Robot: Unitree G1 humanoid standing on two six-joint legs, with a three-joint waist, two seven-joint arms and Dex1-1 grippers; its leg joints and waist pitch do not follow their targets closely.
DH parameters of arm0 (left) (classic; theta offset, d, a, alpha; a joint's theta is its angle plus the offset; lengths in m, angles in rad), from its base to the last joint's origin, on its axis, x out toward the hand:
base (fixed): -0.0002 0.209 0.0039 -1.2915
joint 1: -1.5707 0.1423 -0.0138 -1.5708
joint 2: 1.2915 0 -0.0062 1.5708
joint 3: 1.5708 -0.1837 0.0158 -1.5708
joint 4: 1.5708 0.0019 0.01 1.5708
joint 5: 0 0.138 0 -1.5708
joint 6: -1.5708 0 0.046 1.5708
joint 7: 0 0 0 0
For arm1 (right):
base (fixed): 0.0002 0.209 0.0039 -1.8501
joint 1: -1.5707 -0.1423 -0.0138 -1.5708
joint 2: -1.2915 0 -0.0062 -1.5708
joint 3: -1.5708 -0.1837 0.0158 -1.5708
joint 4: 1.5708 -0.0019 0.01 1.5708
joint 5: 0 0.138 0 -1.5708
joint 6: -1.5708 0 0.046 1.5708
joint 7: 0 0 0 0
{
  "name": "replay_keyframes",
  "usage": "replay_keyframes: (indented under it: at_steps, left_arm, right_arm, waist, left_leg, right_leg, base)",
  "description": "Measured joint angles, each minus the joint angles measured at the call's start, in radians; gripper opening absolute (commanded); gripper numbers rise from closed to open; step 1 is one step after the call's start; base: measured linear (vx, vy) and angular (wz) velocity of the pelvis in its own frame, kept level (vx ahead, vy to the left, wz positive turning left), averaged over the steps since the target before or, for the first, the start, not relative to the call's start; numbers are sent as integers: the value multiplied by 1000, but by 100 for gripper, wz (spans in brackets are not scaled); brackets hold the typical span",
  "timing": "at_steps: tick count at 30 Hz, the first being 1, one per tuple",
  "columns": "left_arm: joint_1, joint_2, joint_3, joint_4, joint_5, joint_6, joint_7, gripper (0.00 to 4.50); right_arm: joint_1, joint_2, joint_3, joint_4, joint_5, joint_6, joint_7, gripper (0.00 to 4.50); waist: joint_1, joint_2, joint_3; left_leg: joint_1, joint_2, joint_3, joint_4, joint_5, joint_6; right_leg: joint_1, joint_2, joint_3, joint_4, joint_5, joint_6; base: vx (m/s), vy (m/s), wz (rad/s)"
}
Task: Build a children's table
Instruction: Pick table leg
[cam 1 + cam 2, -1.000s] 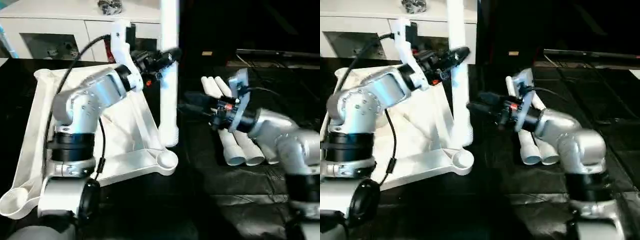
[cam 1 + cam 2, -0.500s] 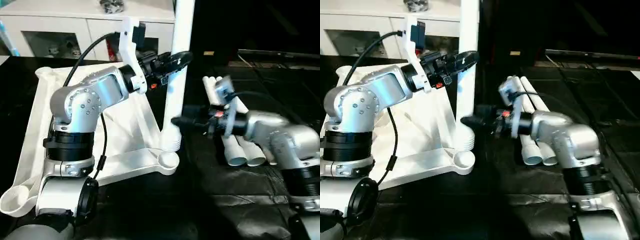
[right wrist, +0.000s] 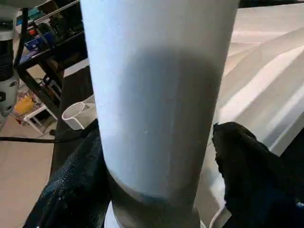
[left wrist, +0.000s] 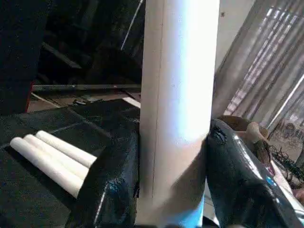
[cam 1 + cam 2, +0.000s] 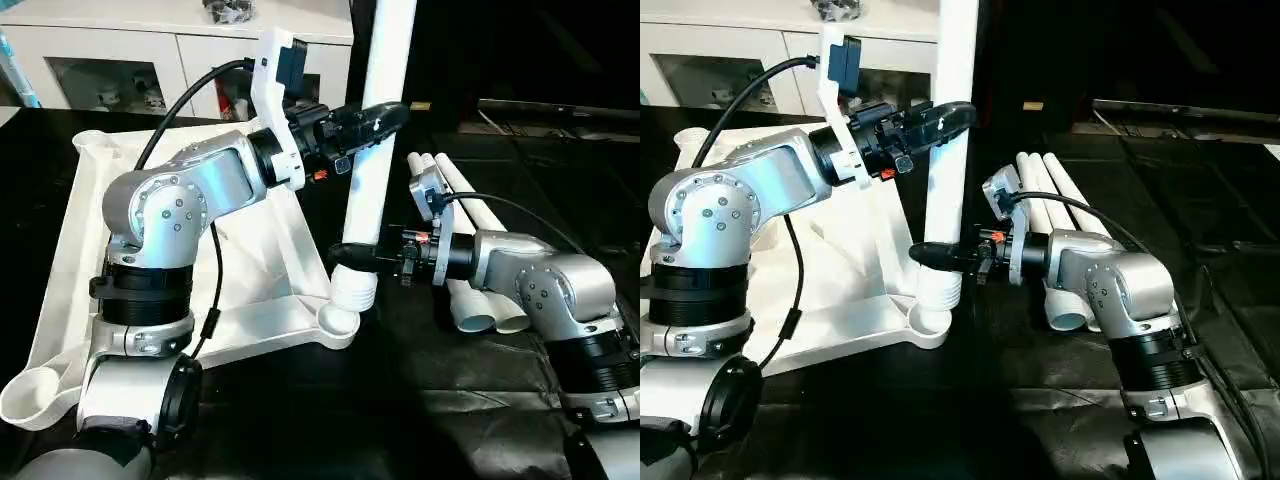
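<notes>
Both arms are on the same leg (image 5: pixel 375 130) right now. It stands nearly upright, leaning a bit, with its ribbed bottom end sitting at the corner socket (image 5: pixel 337 322) of the upside-down table top (image 5: pixel 75 250). I can't tell whether it's actually seated in the socket or just resting on the rim.

The left gripper (image 5: pixel 385 115) has the leg higher up, its black fingers (image 4: pixel 111 185) pressed against both sides of the tube. The right gripper (image 5: pixel 345 255) is down low, just above the ribbed end, with its fingers (image 3: pixel 247 161) spread fairly wide around the thicker part of the leg, one each side. It looks like contact, but one finger could be a hair off.

The table top lies ribbed side up on the left half of the black tabletop (image 5: pixel 400 420), near corner socket pointing at the robot. Three spare legs (image 5: pixel 480 300) lie side by side toward the right side, behind the right forearm, open ends facing the near edge.

A white cabinet (image 5: pixel 150 60) with glass doors runs along the far edge.
</notes>
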Motion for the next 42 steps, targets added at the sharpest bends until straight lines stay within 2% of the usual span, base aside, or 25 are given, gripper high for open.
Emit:
replay_keyframes:
  at_steps: [4,5,10,12,20,34,36,39,42]
  left_arm:
    - [0,0,-8,0,-1,0,-6,175]
    - [0,1,-9,0,0,0,-8,175]
    - [0,4,-10,0,0,0,-8,175]
    - [0,4,-10,0,0,0,-8,175]
    - [0,4,-18,1,2,0,-8,175]
    - [-11,2,-25,1,2,2,-8,175]
    - [-15,0,-20,1,2,2,-6,245]
    - [-15,-21,-13,-2,-20,3,-7,247]
    - [-11,-41,-4,-29,-42,8,-7,288]
  right_arm:
    - [0,-1,13,0,0,4,1,331]
    - [0,-1,16,0,0,6,1,304]
    - [0,2,16,0,0,13,3,285]
    - [1,7,16,0,0,15,3,252]
    - [1,13,23,-1,2,20,11,199]
    - [4,38,17,-1,1,11,-7,193]
    - [4,51,12,-3,2,8,-23,193]
    - [4,69,8,-7,0,-3,-50,193]
    - [8,92,-2,-24,2,-15,-65,193]
  waist:
    - [7,0,0]
    - [8,0,0]
    - [9,0,0]
    - [9,0,0]
    - [9,0,0]
    - [9,0,0]
    - [9,1,0]
    - [10,1,0]
    - [9,1,-1]
  left_leg:
    - [0,0,0,0,0,0]
    - [0,0,0,0,0,0]
    - [0,0,0,0,0,0]
    - [0,0,0,0,0,0]
    - [0,0,0,0,0,0]
    - [0,0,0,1,0,0]
    - [0,0,0,1,0,0]
    - [0,0,0,1,0,0]
    - [0,0,0,1,0,0]
  right_leg:
    - [0,0,0,0,0,0]
    - [0,0,0,0,0,0]
    - [0,0,0,0,0,0]
    - [0,0,0,0,0,0]
    - [0,0,0,0,0,0]
    - [0,0,0,1,0,-1]
    - [0,0,0,1,1,-1]
    - [0,0,0,1,1,-1]
    - [0,0,0,1,1,-1]
  base:
    - [0,0,0]
    - [0,0,0]
    - [0,0,0]
    - [0,0,0]
    - [0,0,0]
    - [0,0,0]
    - [0,0,0]
    - [0,0,0]
    - [0,0,0]
